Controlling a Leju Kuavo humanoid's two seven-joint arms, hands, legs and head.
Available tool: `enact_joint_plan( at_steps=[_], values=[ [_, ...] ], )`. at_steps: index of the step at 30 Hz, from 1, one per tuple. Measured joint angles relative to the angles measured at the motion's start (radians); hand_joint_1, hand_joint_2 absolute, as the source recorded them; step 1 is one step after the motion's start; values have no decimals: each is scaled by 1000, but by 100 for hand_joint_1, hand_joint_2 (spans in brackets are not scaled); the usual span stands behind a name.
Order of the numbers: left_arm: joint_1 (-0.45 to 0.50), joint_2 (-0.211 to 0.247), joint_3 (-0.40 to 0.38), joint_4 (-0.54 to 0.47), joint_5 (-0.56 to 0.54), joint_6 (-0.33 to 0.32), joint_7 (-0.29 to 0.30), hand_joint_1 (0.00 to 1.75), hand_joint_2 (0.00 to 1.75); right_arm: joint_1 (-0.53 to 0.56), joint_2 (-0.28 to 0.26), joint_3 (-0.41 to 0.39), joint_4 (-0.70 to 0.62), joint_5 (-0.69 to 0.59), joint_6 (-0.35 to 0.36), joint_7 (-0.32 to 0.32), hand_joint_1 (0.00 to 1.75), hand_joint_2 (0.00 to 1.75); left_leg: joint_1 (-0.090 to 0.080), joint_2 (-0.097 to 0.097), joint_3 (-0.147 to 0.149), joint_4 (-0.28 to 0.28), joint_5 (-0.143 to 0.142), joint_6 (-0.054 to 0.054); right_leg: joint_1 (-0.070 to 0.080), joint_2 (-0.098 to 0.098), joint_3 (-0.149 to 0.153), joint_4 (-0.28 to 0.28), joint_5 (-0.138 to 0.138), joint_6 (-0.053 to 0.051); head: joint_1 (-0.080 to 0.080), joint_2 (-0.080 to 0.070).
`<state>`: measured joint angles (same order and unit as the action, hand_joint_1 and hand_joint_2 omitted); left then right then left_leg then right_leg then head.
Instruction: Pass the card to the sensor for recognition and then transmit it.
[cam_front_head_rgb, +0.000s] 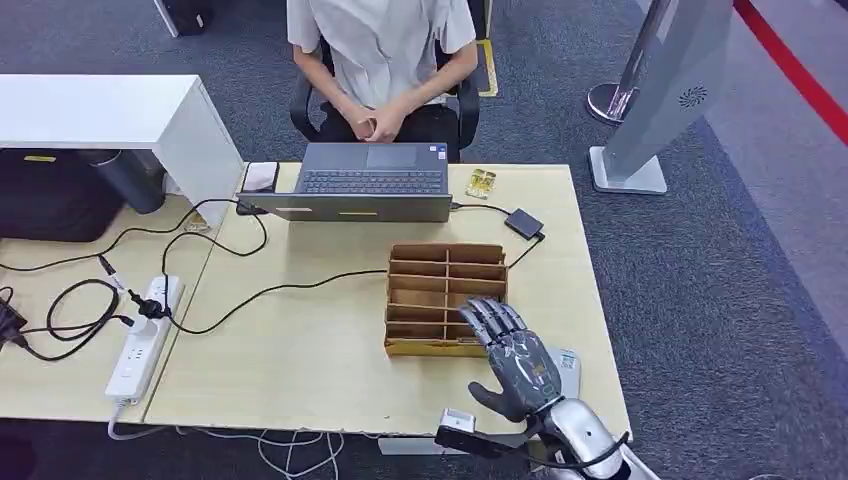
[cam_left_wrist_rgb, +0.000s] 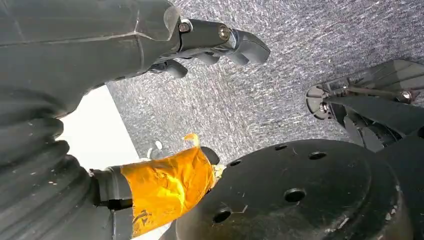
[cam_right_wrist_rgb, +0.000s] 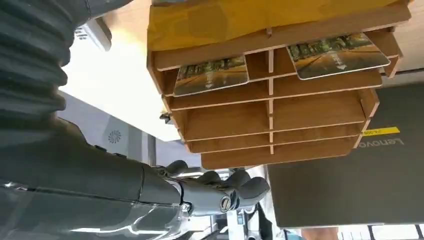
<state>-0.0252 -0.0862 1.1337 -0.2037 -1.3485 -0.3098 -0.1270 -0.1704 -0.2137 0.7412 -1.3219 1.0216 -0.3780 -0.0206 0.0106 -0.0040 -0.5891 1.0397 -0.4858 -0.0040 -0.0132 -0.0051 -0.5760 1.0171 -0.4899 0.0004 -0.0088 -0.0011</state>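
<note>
Cards — two visible in the right wrist view, one (cam_right_wrist_rgb: 212, 75) and another (cam_right_wrist_rgb: 337, 55), each standing upright in its own slot of the wooden rack (cam_front_head_rgb: 445, 298), side by side in the same row, at the end of the rack nearest the robot. Both have a dark printed face; the print is too small to read.

Rack sits on the light wood table (cam_front_head_rgb: 300, 360), toward its right side, near the front edge. Right hand (cam_front_head_rgb: 515, 360) hovers at the rack's near right corner, fingers (cam_front_head_rgb: 495, 318) spread and extended over the near slots, holding nothing. Can't tell from the head view whether the fingers touch the wood. In the right wrist view the fingers (cam_right_wrist_rgb: 235, 187) are loosely fanned, apart from the cards.

Left hand (cam_left_wrist_rgb: 200, 45) hangs over grey carpet, fingers slightly curled and apart, nothing in them. Orange tape is wrapped around its thumb (cam_left_wrist_rgb: 167, 187).

Behind the rack: open grey laptop (cam_front_head_rgb: 372, 180) with a person (cam_front_head_rgb: 385, 60) seated at it, hands clasped in the lap. A small black box (cam_front_head_rgb: 524, 223) on a cable lies right of the laptop — possibly the sensor, can't confirm. White power strip (cam_front_head_rgb: 143, 335) with black cables sits at the table's left side. A grey kiosk stand (cam_front_head_rgb: 665, 95) stands on the carpet to the right.
</note>
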Motion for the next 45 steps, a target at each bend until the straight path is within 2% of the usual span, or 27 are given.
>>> enact_joint_plan(
  at_steps=[23, 31, 45],
  values=[
    [0, 1, 1, 0, -2, -1, 9, 0, 175, -52, 61, 3, 162, -12, -35, 18, 0, 175, 0, 0, 0, 0, 0, 0, 0, 0, 0, 0, 0, 0, 0, 0],
    [0, 1, 8, 0, -1, 1, 11, 0, 175, -51, 61, -3, 163, -8, -45, 18, 0, 175, 0, 0, 0, 0, 0, 0, 0, 0, 0, 0, 0, 0, 0, 0],
    [0, 1, 26, 0, 2, 8, 11, 0, 175, -24, 42, -67, 85, -9, -63, 28, 0, 175, 0, 0, 0, 0, 0, 0, 0, 0, 0, 0, 0, 0, 0, 0]
  ],
)
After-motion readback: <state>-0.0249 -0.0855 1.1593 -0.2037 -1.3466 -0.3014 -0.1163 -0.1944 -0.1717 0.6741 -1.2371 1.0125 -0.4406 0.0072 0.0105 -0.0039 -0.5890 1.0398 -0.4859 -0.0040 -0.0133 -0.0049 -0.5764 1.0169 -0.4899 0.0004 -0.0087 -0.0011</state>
